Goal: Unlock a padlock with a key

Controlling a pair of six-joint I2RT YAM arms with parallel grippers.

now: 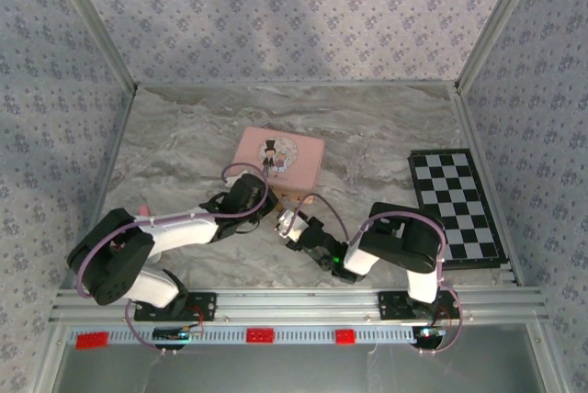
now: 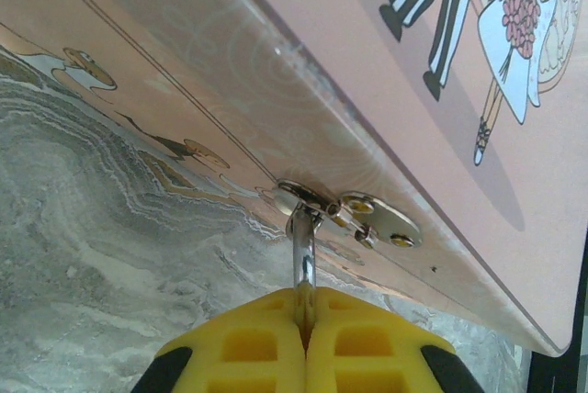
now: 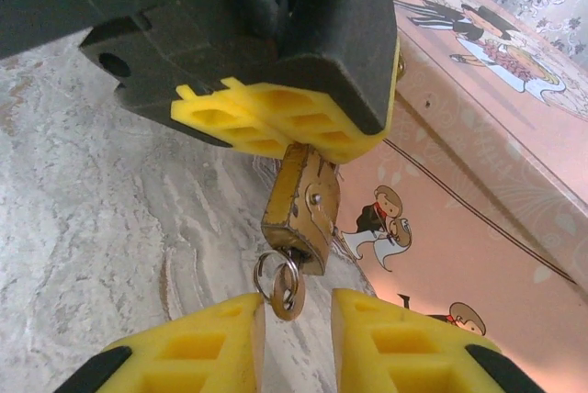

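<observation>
The small brass padlock hangs at the front of the pink box. Its thin silvery shackle runs through the box's metal hasp. My left gripper is shut on that shackle and, in the right wrist view, comes down over the padlock's top as the left gripper. A small key with a wire ring sticks out of the padlock's underside. My right gripper is below it, open, its fingers on either side of the key's head, the left one very close to the ring.
A black-and-white chessboard lies flat at the right of the marbled table. Both arms meet just in front of the pink box, the right gripper beside the left gripper. Patterned walls enclose the sides and back.
</observation>
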